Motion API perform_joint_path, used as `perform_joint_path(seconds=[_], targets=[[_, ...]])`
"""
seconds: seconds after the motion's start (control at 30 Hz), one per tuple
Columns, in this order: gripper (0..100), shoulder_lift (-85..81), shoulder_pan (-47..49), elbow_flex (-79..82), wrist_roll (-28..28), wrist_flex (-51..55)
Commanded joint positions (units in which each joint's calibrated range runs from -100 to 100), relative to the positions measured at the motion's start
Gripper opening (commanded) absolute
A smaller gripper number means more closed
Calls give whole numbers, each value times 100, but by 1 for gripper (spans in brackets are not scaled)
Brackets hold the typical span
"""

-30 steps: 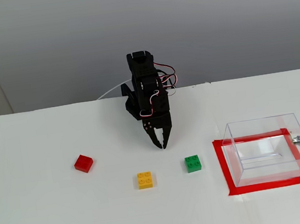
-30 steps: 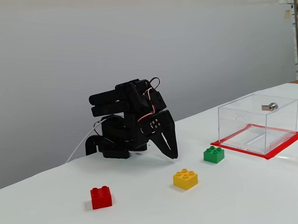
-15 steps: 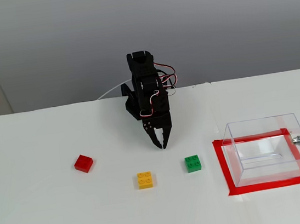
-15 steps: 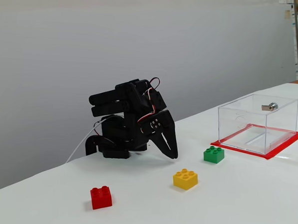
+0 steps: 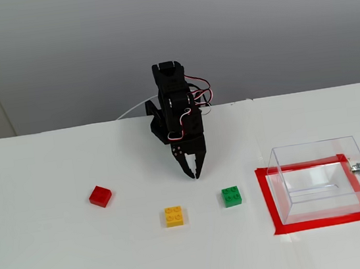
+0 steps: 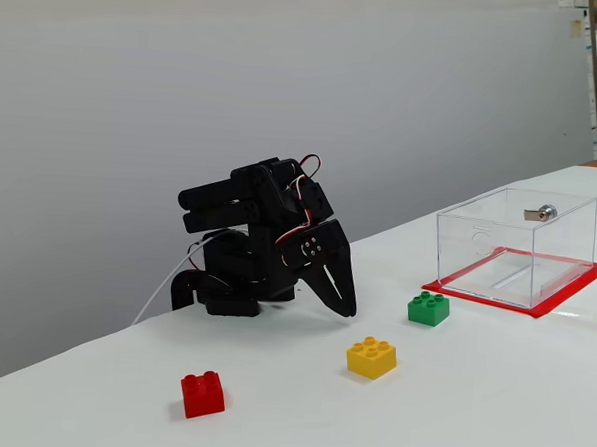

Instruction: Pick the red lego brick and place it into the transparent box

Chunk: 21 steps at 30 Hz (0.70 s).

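The red lego brick lies on the white table, left of the arm in both fixed views. The transparent box stands empty on a red tape rectangle at the right, with its silver knob on the right wall. My black gripper is folded down near the arm's base, tips pointing at the table, shut and empty. It is well to the right of the red brick and apart from it.
A yellow brick and a green brick lie in front of the gripper, between the red brick and the box. The red tape frames the box. A grey wall stands behind the table.
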<state>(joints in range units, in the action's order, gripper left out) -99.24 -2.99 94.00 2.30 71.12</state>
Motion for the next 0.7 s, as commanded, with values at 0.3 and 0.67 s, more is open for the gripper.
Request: perform_joint_path(seconds=[0.3,0.67], targets=[[1,-42,44,-114,-5,33],[1,-42,66,-105,-26,-28]])
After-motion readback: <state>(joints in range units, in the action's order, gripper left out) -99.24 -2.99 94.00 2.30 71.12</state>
